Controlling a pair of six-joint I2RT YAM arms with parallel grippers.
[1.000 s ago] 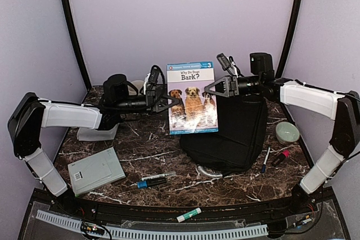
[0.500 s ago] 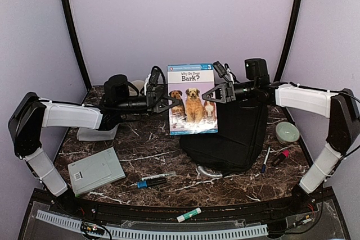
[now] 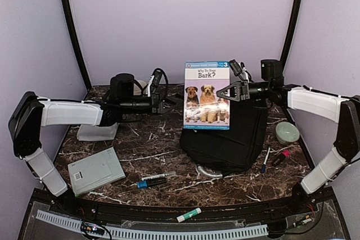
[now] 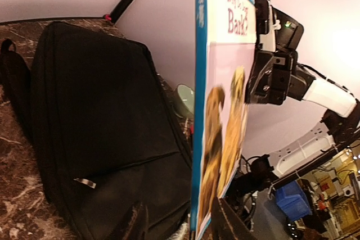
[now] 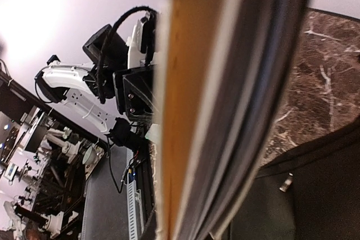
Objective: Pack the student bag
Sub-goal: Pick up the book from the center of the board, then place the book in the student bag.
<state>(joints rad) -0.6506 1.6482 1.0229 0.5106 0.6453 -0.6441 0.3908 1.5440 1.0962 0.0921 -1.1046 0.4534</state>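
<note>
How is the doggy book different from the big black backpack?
The dog book is bright, with dogs on its cover; the backpack is plain black. The dog book is thin and flat; the backpack is bulky and soft-looking. The dog book hangs upright in the air, pinched by the right gripper; the backpack rests on the table. Both are toward the right side.

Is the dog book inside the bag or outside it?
Outside. The right gripper holds the book upright in the air, above the student bag.
</note>
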